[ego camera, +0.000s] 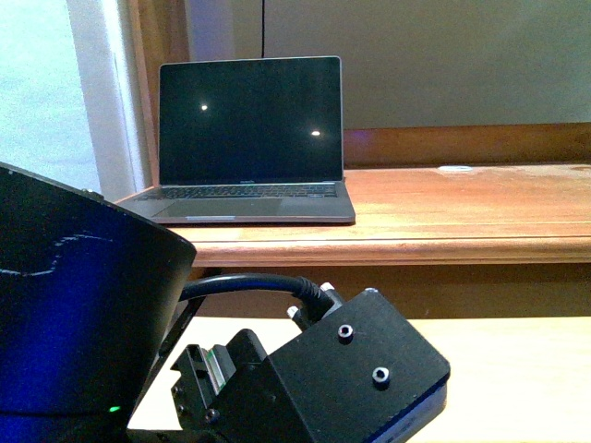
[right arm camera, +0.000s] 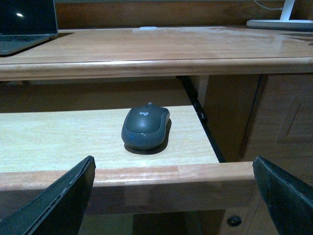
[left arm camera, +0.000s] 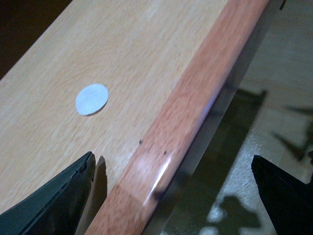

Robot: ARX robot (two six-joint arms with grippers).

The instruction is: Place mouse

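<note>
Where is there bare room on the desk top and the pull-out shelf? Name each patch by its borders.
Desk top: mostly bare right of the laptop. Pull-out shelf: bare from the mouse toward the laptop's side; only a narrow strip between mouse and the slide rail.

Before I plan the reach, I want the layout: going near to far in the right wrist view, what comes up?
right fingers → pull-out shelf, front rim → mouse → desk, front edge → laptop on the desk top
</note>
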